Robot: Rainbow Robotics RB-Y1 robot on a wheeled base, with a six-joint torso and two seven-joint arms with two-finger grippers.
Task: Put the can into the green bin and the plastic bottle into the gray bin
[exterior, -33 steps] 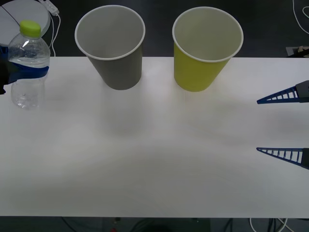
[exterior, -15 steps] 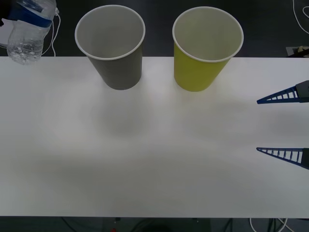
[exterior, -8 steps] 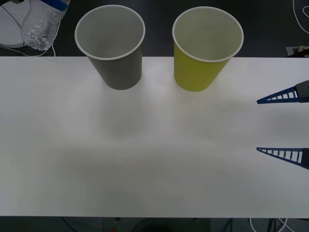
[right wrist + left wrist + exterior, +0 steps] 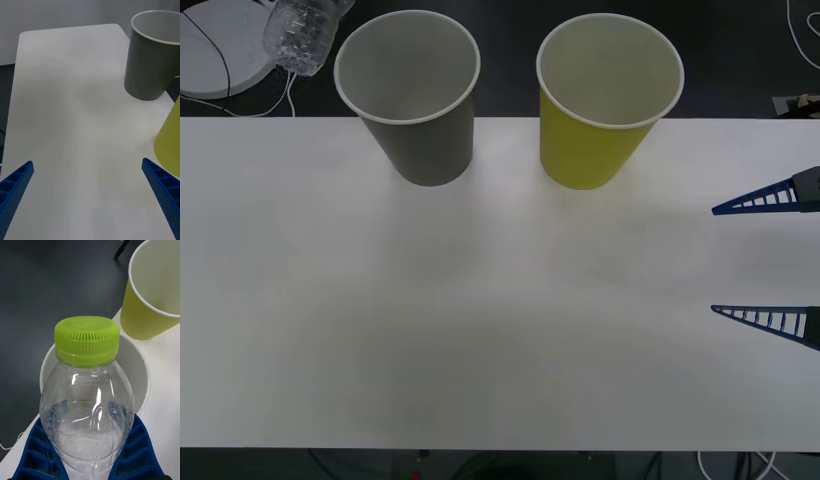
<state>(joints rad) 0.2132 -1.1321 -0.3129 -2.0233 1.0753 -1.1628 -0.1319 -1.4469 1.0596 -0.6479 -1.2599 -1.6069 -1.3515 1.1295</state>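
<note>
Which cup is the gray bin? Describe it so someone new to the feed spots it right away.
On the white table, two tall paper cups stand side by side along the far edge. The gray bin is the one on the robot's left, nearest the plastic bottle held in the left gripper. It is dark gray outside; its neighbour, the green bin, is yellow-green.

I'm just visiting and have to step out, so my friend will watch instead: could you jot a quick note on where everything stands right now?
Left gripper: shut on the small clear plastic bottle with the lime-green cap, held in the air beside the dark gray paper cup, at its far left.
Right gripper: open, holding nothing, parked over the right edge of the white table.
The gray cup and the yellow-green paper cup stand upright side by side at the table's far edge, nothing visible inside either.
Done: bottle picked up.
Left: drop the bottle into the gray cup. No can is in sight for the green cup.
</note>
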